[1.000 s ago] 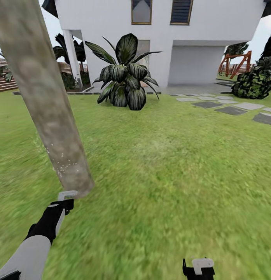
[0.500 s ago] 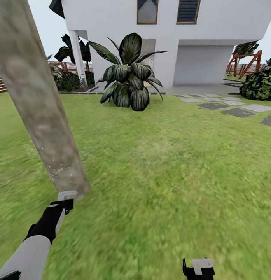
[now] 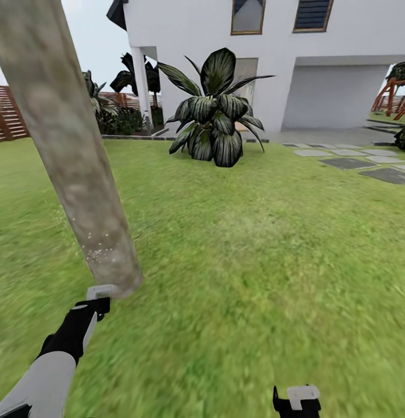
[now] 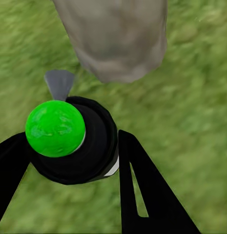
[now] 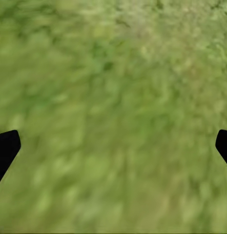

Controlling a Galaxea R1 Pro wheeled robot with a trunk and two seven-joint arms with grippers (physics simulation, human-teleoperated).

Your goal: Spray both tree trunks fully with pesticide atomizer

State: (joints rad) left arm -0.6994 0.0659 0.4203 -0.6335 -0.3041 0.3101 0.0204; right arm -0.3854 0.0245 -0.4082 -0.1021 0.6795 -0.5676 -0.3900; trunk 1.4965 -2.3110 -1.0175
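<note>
At lower left of the head view, the left gripper, clamped around the pesticide atomizer, points its nozzle at the foot of the leaning tree trunk just beyond, while the right gripper hangs spread and empty.

One tree trunk rises from the lawn. One white house stands behind, with two upper windows. One striped broad-leaf plant grows in front of it. About six grey stone slabs lie in the grass at the right. One stretch of slatted wooden fence shows at the left. Two robot grippers appear: the left gripper and the right gripper. One atomizer with one green top sits between the two black fingers of the left one. A few whitish specks dot the trunk.
</note>
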